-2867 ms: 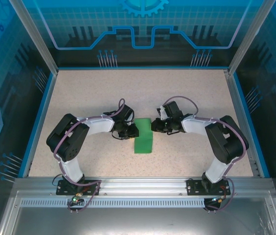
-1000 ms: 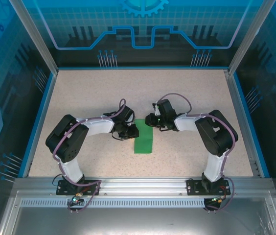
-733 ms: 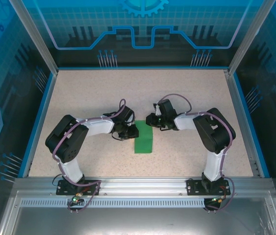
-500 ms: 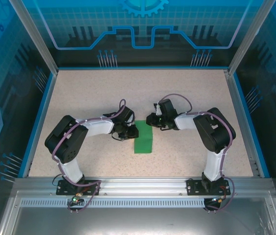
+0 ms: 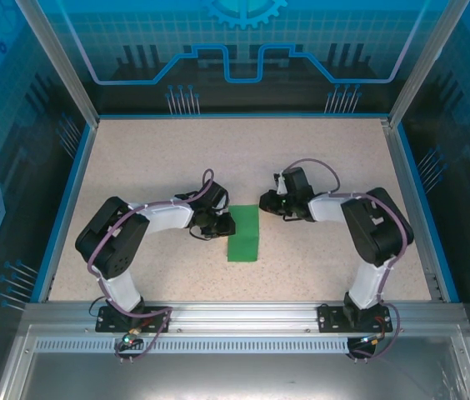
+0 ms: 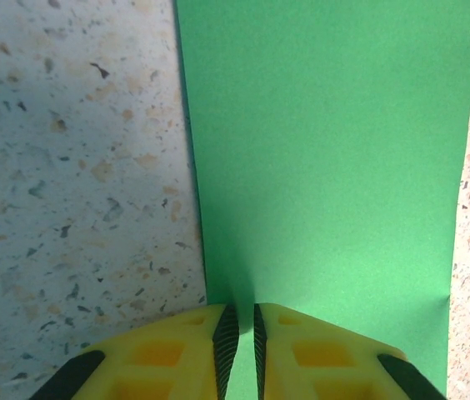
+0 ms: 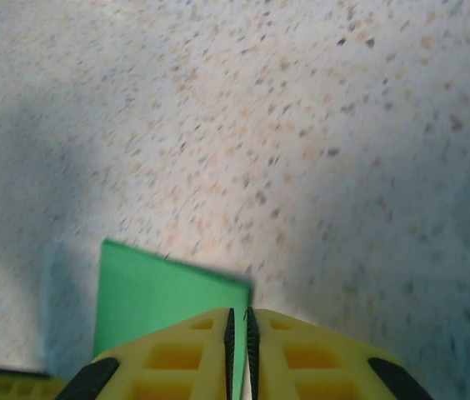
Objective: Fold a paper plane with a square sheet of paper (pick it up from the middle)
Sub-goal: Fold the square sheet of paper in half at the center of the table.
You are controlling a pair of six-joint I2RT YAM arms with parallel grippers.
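top: overhead, rear, looking down | wrists: close, facing tabletop [image 7: 318,125] | shared: square sheet of paper [image 5: 244,235]

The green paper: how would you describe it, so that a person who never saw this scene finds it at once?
On the speckled beige table inside the blue enclosure, look midway between the two black arms. There lies the green sheet of paper, a narrow rectangle. Its plain bright green sets it apart from everything around.
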